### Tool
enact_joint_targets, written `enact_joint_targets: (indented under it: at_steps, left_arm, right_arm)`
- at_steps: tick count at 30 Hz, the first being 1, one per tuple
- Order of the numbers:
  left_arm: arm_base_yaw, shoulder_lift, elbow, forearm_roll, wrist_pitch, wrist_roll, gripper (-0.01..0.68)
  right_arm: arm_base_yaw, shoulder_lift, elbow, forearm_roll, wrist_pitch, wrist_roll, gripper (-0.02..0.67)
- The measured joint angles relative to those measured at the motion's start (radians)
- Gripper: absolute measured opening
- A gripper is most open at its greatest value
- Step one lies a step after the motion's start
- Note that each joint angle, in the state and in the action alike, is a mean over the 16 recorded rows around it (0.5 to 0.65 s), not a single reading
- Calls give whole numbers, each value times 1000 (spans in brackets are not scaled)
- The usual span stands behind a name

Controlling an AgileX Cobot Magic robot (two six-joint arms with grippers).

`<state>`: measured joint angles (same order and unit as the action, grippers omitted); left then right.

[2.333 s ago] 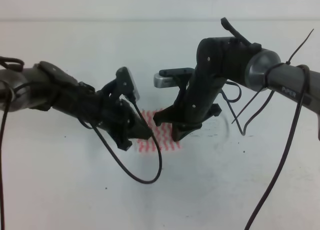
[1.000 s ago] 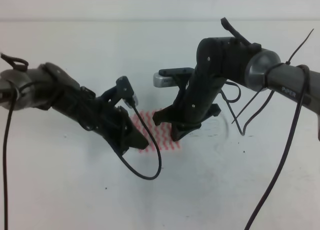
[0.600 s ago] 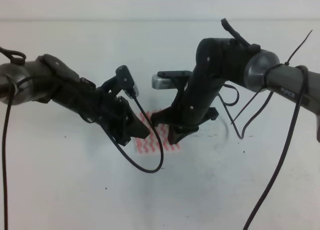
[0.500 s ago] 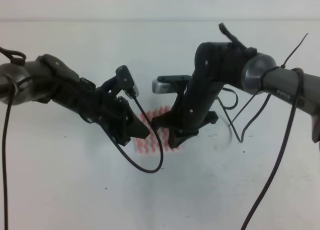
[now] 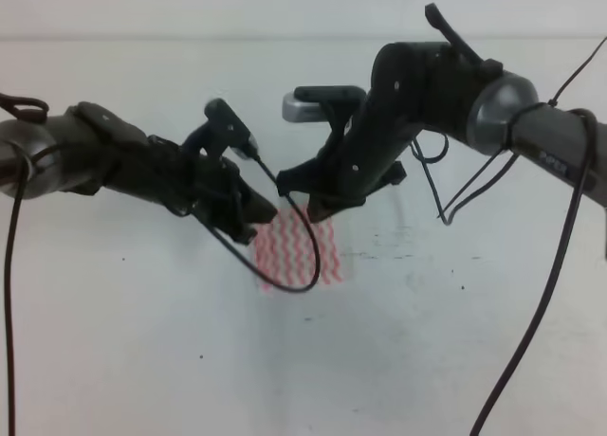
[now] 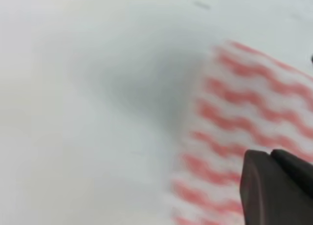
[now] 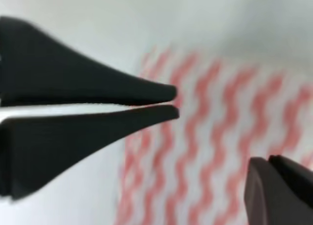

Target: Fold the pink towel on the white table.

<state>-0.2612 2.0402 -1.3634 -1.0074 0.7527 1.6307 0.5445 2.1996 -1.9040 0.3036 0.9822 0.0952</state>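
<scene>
Presently: thin pink-and-white zigzag-striped towel [image 5: 300,251] flat on white bench [image 5: 474,341], below both grippers. Left gripper [image 5: 264,211] state indeterminate; right gripper [image 7: 173,102] closed, empty. Risk: closed fingertips snagging, bunching cloth.

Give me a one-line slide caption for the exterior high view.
Two black robot grippers, left and right, poised above a small pink-and-white zigzag-striped towel lying on the speckled white table.

Pink towel [image 5: 302,251] – thin matt cloth; white table [image 5: 427,351] – smooth, scuffed, speckled; both tools matt black plastic
</scene>
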Motion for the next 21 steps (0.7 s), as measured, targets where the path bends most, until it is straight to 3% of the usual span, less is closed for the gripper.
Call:
enact_joint_targets:
  at_steps: [8, 21]
  left_arm:
    - [0, 2, 0, -79, -131, 11, -5]
    - [0, 52, -1, -116, -131, 32, -5]
  right_arm:
    - [-18, 23, -14, -8, -113, 34, -18]
    - [-35, 77, -19, 19, -127, 36, -17]
